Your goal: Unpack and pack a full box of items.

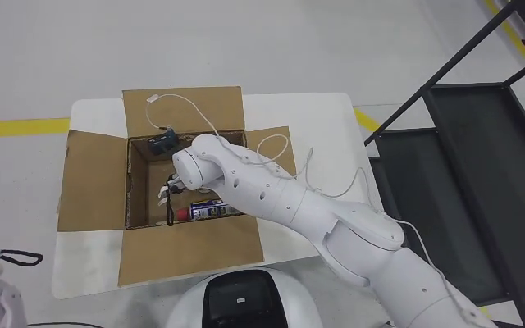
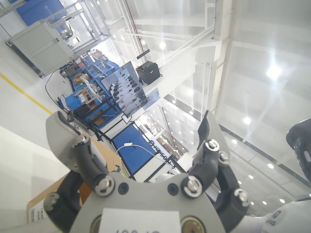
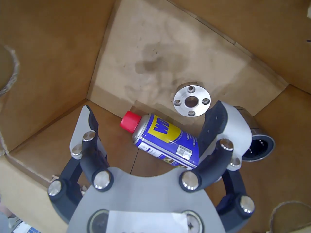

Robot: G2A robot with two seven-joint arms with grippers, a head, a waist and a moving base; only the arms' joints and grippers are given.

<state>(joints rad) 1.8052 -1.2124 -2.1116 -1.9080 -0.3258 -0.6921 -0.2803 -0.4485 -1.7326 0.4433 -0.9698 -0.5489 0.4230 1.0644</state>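
Observation:
An open cardboard box (image 1: pixel 94 180) stands on the white table (image 1: pixel 320 123). On its floor lies a blue and yellow spray can (image 3: pixel 165 139) with a red cap, on its side. Close by are a round metal flange (image 3: pixel 192 101) and a metal cylinder bearing (image 3: pixel 257 139). My right gripper (image 3: pixel 153 124) hangs open inside the box, just above the can, touching nothing. From above, the right arm reaches into the box over the can (image 1: pixel 205 211). My left gripper (image 2: pixel 133 127) is open and empty, pointing up at the ceiling beside a box flap (image 2: pixel 60 192).
A dark blue and black item (image 1: pixel 162 143) lies at the box's far wall. A white cable (image 1: pixel 176 102) rests on the far flap. A dark metal stair frame (image 1: pixel 459 164) stands right of the table. All of the box's flaps are folded out flat.

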